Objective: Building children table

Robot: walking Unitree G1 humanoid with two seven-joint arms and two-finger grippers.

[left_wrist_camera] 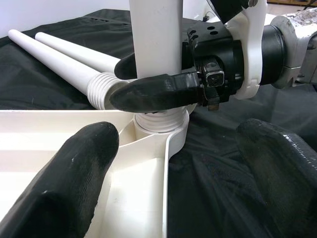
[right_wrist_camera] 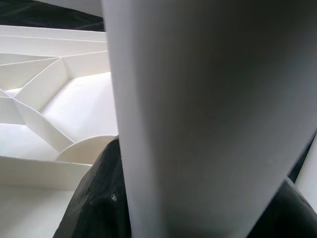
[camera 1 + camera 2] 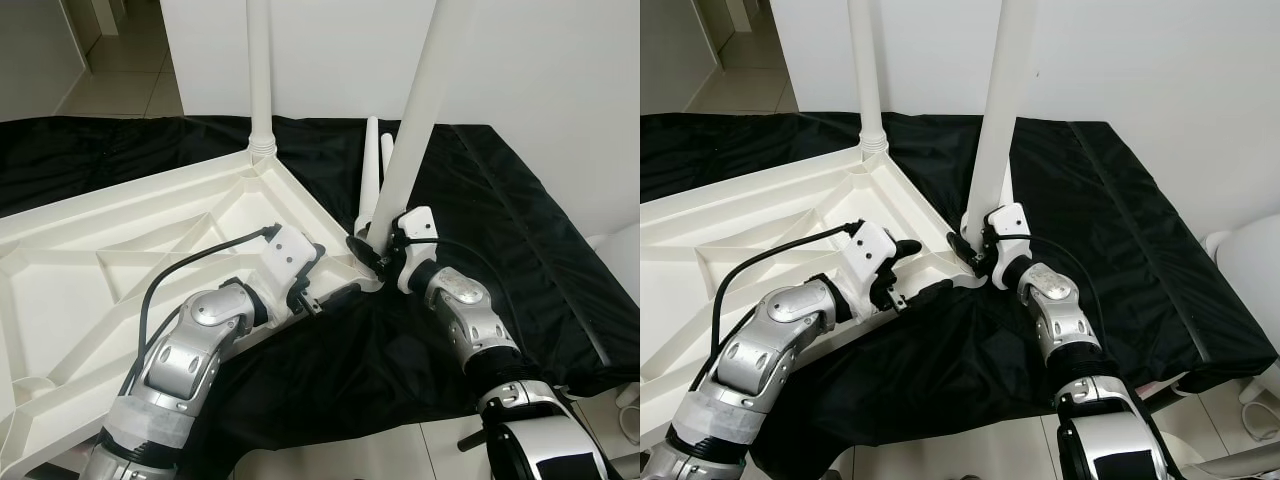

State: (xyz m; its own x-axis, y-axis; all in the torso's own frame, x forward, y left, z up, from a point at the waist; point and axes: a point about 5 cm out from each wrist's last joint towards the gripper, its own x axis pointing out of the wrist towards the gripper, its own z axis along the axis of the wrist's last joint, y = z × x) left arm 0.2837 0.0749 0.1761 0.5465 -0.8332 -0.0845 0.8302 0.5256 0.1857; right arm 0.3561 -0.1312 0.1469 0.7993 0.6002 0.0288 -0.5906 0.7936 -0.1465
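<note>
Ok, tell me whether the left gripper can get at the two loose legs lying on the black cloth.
Probably not directly: the left gripper sits open at the tabletop corner, and the upright leg held by the right gripper stands before the loose legs.

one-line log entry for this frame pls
step: leg install | right gripper: shut on near-corner leg at socket | left gripper: open beside tabletop corner | far-corner leg: upright | spare legs: on cloth

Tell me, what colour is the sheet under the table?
Black sheet, clearest in the right eye view.
</note>
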